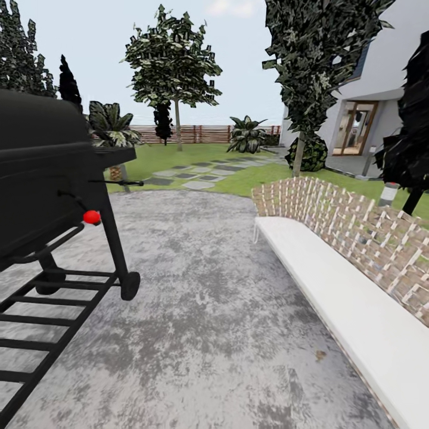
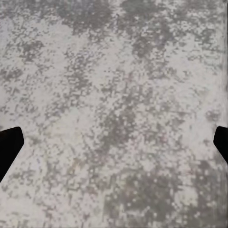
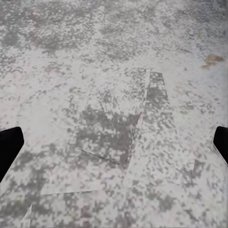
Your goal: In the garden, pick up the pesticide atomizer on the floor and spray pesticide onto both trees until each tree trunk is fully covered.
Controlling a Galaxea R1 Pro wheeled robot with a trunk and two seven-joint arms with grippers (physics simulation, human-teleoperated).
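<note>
The pesticide atomizer is out of view. The garden lawn (image 1: 250, 179) lies ahead, past the grey mottled patio floor (image 1: 208, 310), with a brown slat fence (image 1: 202, 134) at its far side. My left gripper (image 2: 114, 147) is open over bare patio floor, its dark fingertips (image 2: 9, 147) far apart with nothing between them. My right gripper (image 3: 114, 147) is open too, its fingertips (image 3: 9, 147) wide apart above the same floor.
A black wheeled grill (image 1: 42, 179) with a red knob (image 1: 92, 217) stands close on the left. A white bench (image 1: 333, 292) with a woven back runs along the right. Stepping stones (image 1: 199, 173), thin dark-leaved trees (image 1: 173, 59), palm-like plants (image 1: 247, 136), a bollard lamp (image 1: 388, 193) and the white house (image 1: 381, 71) lie beyond.
</note>
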